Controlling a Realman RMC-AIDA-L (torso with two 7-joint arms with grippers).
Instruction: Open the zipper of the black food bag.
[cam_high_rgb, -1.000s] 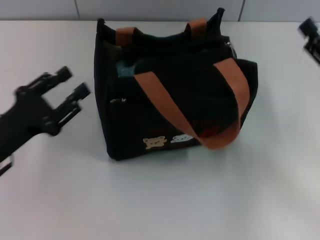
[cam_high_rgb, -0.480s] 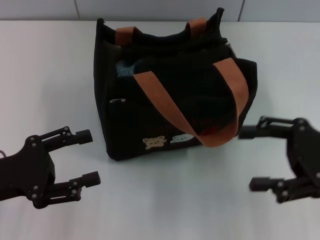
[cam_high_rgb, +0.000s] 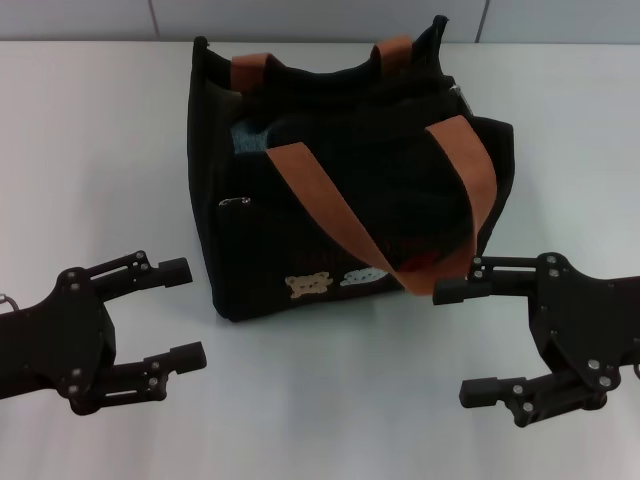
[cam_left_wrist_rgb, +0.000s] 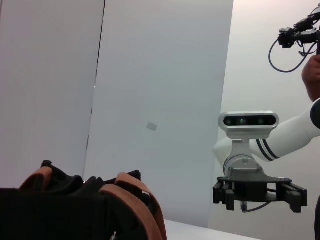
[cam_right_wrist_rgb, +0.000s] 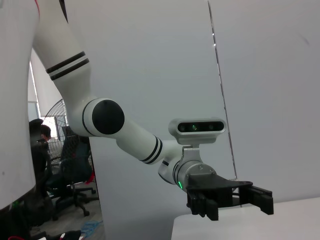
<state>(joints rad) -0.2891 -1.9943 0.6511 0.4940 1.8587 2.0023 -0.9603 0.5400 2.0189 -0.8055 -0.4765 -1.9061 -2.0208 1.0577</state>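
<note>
Left gripper (cam_high_rgb: 183, 311) low, fingers spread wide; right gripper (cam_high_rgb: 456, 341) likewise spread, empty; black food bag (cam_high_rgb: 340, 190) between them, untouched.

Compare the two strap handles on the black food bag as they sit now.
The near strap handle has flopped forward, draping diagonally across the black food bag and hanging past its bottom corner. The far strap handle stays at the top rim, showing only short pieces. Both are brown-orange.

Bright, even overhead light; soft shadow beside black food bag (cam_high_rgb: 340, 180); slight blur.
</note>
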